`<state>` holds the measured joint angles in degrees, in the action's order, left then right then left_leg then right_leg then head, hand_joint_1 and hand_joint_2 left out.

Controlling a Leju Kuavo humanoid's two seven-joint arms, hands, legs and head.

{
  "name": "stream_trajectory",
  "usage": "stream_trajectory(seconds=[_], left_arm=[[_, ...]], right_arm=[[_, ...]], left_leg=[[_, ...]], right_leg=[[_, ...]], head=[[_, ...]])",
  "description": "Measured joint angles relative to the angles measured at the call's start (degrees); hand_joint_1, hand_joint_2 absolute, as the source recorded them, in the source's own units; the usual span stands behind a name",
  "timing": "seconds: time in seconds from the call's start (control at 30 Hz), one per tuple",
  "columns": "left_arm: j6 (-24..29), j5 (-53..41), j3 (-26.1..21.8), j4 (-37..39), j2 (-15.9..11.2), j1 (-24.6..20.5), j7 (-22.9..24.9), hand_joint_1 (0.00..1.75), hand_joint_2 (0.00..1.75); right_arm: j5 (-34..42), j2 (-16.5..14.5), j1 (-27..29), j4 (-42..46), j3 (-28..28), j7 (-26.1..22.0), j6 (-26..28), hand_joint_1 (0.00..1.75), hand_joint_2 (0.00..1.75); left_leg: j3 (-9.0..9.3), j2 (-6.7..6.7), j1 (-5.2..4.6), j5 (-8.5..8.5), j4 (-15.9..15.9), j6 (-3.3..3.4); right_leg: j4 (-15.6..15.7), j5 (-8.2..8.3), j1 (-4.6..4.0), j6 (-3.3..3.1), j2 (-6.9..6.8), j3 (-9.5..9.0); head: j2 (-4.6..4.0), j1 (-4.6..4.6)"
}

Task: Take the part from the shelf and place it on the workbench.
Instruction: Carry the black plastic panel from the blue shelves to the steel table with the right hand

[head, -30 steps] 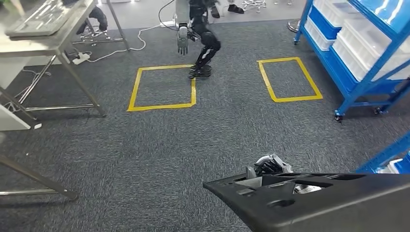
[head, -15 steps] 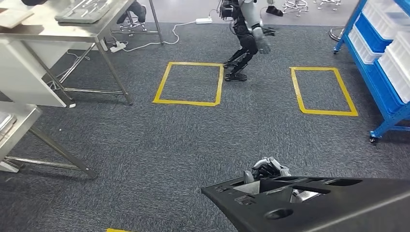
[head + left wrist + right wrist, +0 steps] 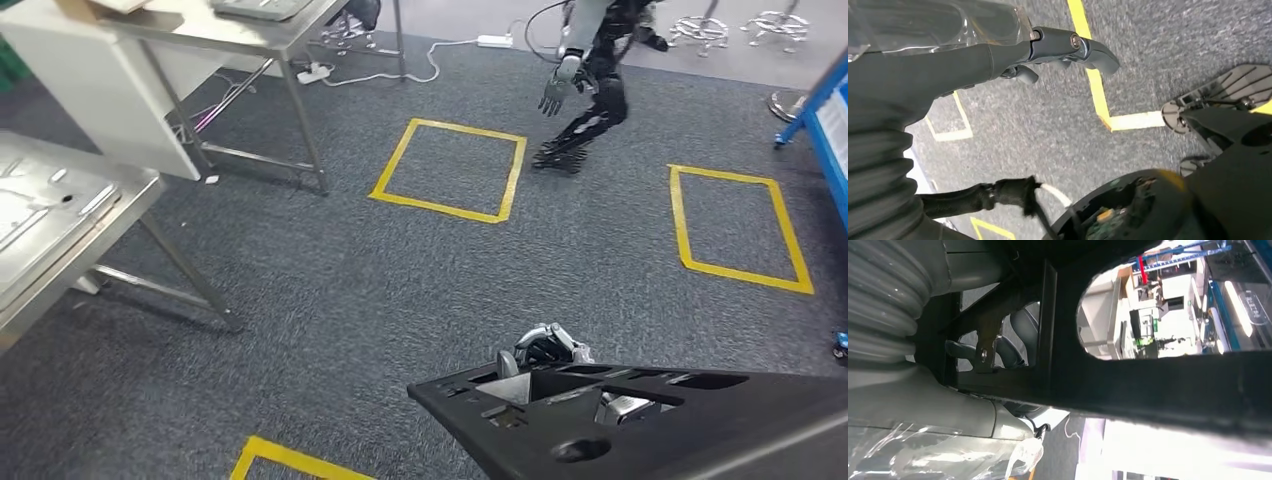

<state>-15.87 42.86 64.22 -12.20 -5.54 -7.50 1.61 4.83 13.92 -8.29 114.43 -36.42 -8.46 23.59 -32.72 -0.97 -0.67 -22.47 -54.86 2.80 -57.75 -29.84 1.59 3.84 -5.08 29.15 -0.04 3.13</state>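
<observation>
In the head view we carry the black part (image 3: 640, 420) low at 5 o'clock, flat and out ahead of our body; we judge that this keeps it level while we cross to the bench. Our right hand (image 3: 545, 347) shows at the part's far edge, fingers curled over it and through an opening, so it grips the part. The bench (image 3: 60, 215), a steel table at 9 o'clock, is well apart from the part, so the placing is not yet done. Grey carpet (image 3: 330, 290) covers the floor, marked with yellow tape squares (image 3: 450, 168). Another robot (image 3: 590, 80) stands at 1 o'clock, and a blue shelf (image 3: 830, 110) edges in at 3 o'clock. A second table (image 3: 250, 25) stands at 11 o'clock

In the left wrist view our left hand (image 3: 998, 55) hangs over the carpet and tape lines, fingers curled in with nothing in them; we take it that one hand bears the load

In the right wrist view the part (image 3: 1148, 375) crosses close in front, and dark fingers (image 3: 1013, 347) hook through its cut-out. Beyond the opening lies a bright room with blue racks
</observation>
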Motion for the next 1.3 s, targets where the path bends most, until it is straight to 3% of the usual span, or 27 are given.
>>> stream_trajectory(seconds=[0.07,0.1,0.13,0.17,0.2,0.23,0.3,0.37,0.43,0.47,0.53,0.6,0.67,0.7,0.73,0.8,0.87,0.93,0.97,1.03,1.1,1.13,1.17,1.2,1.23,1.3], left_arm=[[0.1,0.0,0.0,0.0,0.0,-0.1,-0.1,0.00,1.75],[0.1,0.0,0.0,0.0,0.0,-0.3,-0.1,0.00,1.75],[0.2,0.0,0.0,0.0,0.0,-0.3,-0.2,0.00,1.75],[0.2,0.0,0.0,0.0,0.0,-0.3,-0.2,0.00,1.75],[0.2,0.0,0.0,0.0,0.0,-0.2,-0.2,0.00,1.75],[0.2,0.0,0.0,0.0,0.0,-0.1,-0.2,0.00,1.75],[0.2,0.0,0.0,0.0,0.0,-0.1,-0.3,0.00,1.75],[0.2,0.0,0.0,0.0,0.0,-0.2,-0.2,0.00,1.75],[0.2,0.0,0.0,0.0,-0.1,0.0,-0.2,0.00,1.75],[0.1,0.1,0.0,0.0,-0.2,0.2,-0.2,0.00,1.75],[-0.4,0.2,0.0,0.0,-0.2,0.3,-0.1,0.00,1.75],[-0.8,0.2,0.0,0.0,-0.2,0.2,-0.1,0.00,1.75],[-0.6,0.2,0.0,0.0,-0.2,0.1,0.0,0.00,1.75],[-0.6,0.2,0.0,0.0,-0.2,0.2,0.0,0.00,1.75],[-0.6,0.2,0.0,0.0,-0.2,0.2,0.0,0.00,1.75],[-0.6,0.2,0.0,0.0,-0.2,0.1,0.0,0.00,1.75],[-0.6,0.3,0.0,0.0,-0.4,0.0,0.1,0.00,1.75],[-0.6,0.3,0.0,0.0,-0.6,0.0,0.1,0.00,1.75],[-0.6,0.3,0.0,0.0,-0.6,0.0,0.1,0.00,1.75],[-0.6,0.3,0.0,0.0,-0.7,0.0,0.2,0.00,1.75],[-0.6,0.3,0.0,0.0,-0.7,-0.2,0.2,0.00,1.75],[-0.6,0.3,0.0,0.0,-0.8,-0.2,0.2,0.00,1.75],[-0.6,0.3,0.0,0.0,-0.8,-0.2,0.2,0.00,1.75],[-0.6,0.3,0.0,0.0,-0.8,-0.2,0.2,0.00,1.75],[-0.6,0.3,0.0,0.0,-0.8,-0.1,0.1,0.00,1.75],[-0.6,0.2,0.0,0.0,-0.8,0.0,0.0,0.00,1.75]], right_arm=[[0.0,-0.1,-0.1,-0.2,-0.2,-0.4,-0.1,1.75,1.75],[0.0,-0.1,-0.2,-0.4,-0.2,-0.5,-0.2,1.75,1.75],[0.0,-0.1,-0.1,-0.6,-0.3,-0.7,-0.2,1.75,1.75],[0.1,-0.1,-0.1,-0.7,-0.3,-0.8,-0.2,1.75,1.75],[0.1,-0.1,-0.1,-0.9,-0.3,-0.8,-0.2,1.75,1.75],[0.1,-0.2,-0.2,-1.0,-0.4,-0.8,-0.2,1.75,1.75],[0.1,-0.3,-0.3,-1.1,-0.4,-0.9,-0.3,1.75,1.75],[0.2,-0.5,-0.5,-1.3,-0.5,-1.0,-0.4,1.75,1.75],[0.2,-0.7,-0.8,-1.4,-0.7,-1.1,-0.4,1.75,1.75],[0.2,-0.9,-0.9,-1.4,-0.8,-1.1,-0.4,1.75,1.75],[0.4,-1.1,-1.0,-1.5,-0.9,-1.2,-0.3,1.75,1.75],[0.6,-1.1,-0.9,-1.6,-1.0,-1.3,-0.3,1.75,1.75],[0.7,-1.2,-0.9,-1.8,-1.2,-1.4,-0.3,1.75,1.75],[0.8,-1.3,-0.9,-2.0,-1.2,-1.5,-0.3,1.75,1.75],[1.0,-1.4,-0.9,-2.1,-1.3,-1.6,-0.3,1.75,1.75],[1.2,-1.5,-0.9,-2.3,-1.3,-1.8,-0.3,1.75,1.75],[1.3,-1.6,-1.0,-2.4,-1.3,-2.0,-0.4,1.75,1.75],[1.5,-1.8,-1.1,-2.5,-1.3,-2.1,-0.4,1.75,1.75],[1.6,-1.9,-1.2,-2.6,-1.3,-2.1,-0.4,1.75,1.75],[1.8,-2.1,-1.3,-2.7,-1.3,-2.3,-0.5,1.75,1.75],[1.8,-2.1,-1.2,-2.9,-1.3,-2.4,-0.6,1.75,1.75],[1.8,-2.1,-1.1,-3.1,-1.3,-2.4,-0.6,1.75,1.75],[1.9,-2.1,-1.0,-3.2,-1.3,-2.4,-0.6,1.75,1.75],[1.9,-2.1,-1.0,-3.3,-1.3,-2.5,-0.6,1.75,1.75],[1.9,-2.1,-1.0,-3.4,-1.3,-2.5,-0.7,1.75,1.75],[1.9,-2.1,-1.0,-3.5,-1.3,-2.7,-0.8,1.75,1.75]], left_leg=[[0.35,1.16,0.14,0.03,0.2,0.71],[0.38,1.83,0.10,0.02,0.2,0.97],[0.42,2.64,0.07,-0.02,0.1,1.02],[0.51,3.52,0.03,-0.07,0.1,1.02],[0.66,4.40,0.01,-0.12,0.1,0.96],[0.85,5.26,0.04,-0.21,0.1,0.85],[0.94,6.82,0.04,-0.49,-0.1,0.41],[0.64,8.05,0.05,-0.67,-0.2,-0.20],[0.35,9.16,0.30,-0.66,-0.2,-0.89],[0.14,8.73,0.38,-0.94,-0.6,-1.20],[-1.71,5.83,0.48,-3.09,-4.5,-1.78],[-5.70,2.73,0.68,-6.49,-12.3,-2.30],[-8.52,1.97,0.89,-7.58,-17.2,-2.65],[-8.30,1.75,0.94,-6.61,-16.4,-2.72],[-6.91,1.30,0.94,-4.84,-13.4,-2.70],[-2.76,-1.14,0.63,-1.28,-5.1,-2.28],[-0.70,-2.72,0.09,-0.05,-0.9,-1.55],[-0.58,-1.75,-0.19,-0.13,-0.5,-0.82],[-0.34,-1.13,-0.11,-0.05,-0.2,-0.50],[0.28,0.09,0.29,0.18,0.3,0.15],[0.46,1.39,0.48,0.19,0.4,0.58],[0.49,2.11,0.49,0.19,0.4,0.69],[0.52,2.92,0.50,0.15,0.4,0.70],[0.60,3.73,0.55,0.10,0.4,0.66],[0.74,4.56,0.64,0.03,0.3,0.56],[0.92,6.16,0.74,-0.24,0.1,0.08]], right_leg=[[-6.7,-3.19,0.01,0.01,3.29,3.19],[-10.9,-4.69,-0.05,-0.05,4.15,5.49],[-13.9,-5.34,-0.12,-0.07,4.51,7.38],[-15.0,-4.92,-0.17,-0.07,4.66,8.45],[-13.7,-3.35,-0.18,-0.10,4.81,8.36],[-10.5,-1.02,-0.16,-0.17,5.29,7.27],[-2.6,2.96,0.00,-0.45,7.94,4.33],[1.1,4.05,0.03,-0.94,9.62,2.94],[1.5,3.99,-0.12,-1.69,8.48,2.75],[1.6,4.02,-0.17,-2.07,7.77,2.60],[1.9,4.03,-0.13,-2.77,6.24,2.32],[1.9,3.81,-0.38,-3.16,4.83,2.19],[1.9,3.54,-0.50,-3.24,3.36,2.03],[1.9,3.37,-0.51,-3.22,2.63,1.86],[1.9,3.17,-0.52,-3.13,1.90,1.62],[1.8,2.67,-0.66,-2.74,0.62,0.98],[1.8,2.15,-0.81,-2.15,-0.47,0.43],[2.0,1.74,-0.75,-1.48,-1.54,-0.11],[1.9,1.46,-0.62,-1.16,-1.26,-0.37],[-1.0,-0.46,-0.49,-0.74,1.27,0.52],[-8.5,-3.98,-0.40,-0.63,4.05,4.26],[-12.2,-5.27,-0.39,-0.56,4.49,6.36],[-14.5,-5.55,-0.38,-0.49,4.62,7.85],[-14.5,-4.61,-0.36,-0.43,4.67,8.29],[-12.1,-2.62,-0.30,-0.39,4.84,7.61],[-4.0,1.82,-0.04,-0.33,6.68,4.44]], head=[[-0.01,-0.14],[-0.01,-0.16],[-0.01,-0.18],[-0.01,-0.19],[-0.01,-0.19],[-0.01,-0.19],[-0.01,-0.18],[-0.01,-0.17],[-0.01,-0.16],[0.00,-0.14],[0.00,-0.01],[-0.01,0.10],[-0.01,0.11],[-0.01,0.11],[-0.01,0.11],[-0.01,0.11],[-0.01,0.07],[-0.01,0.04],[-0.01,0.04],[-0.01,-0.01],[-0.01,-0.08],[-0.01,-0.10],[-0.01,-0.10],[-0.01,-0.10],[-0.01,-0.10],[-0.01,-0.10]])
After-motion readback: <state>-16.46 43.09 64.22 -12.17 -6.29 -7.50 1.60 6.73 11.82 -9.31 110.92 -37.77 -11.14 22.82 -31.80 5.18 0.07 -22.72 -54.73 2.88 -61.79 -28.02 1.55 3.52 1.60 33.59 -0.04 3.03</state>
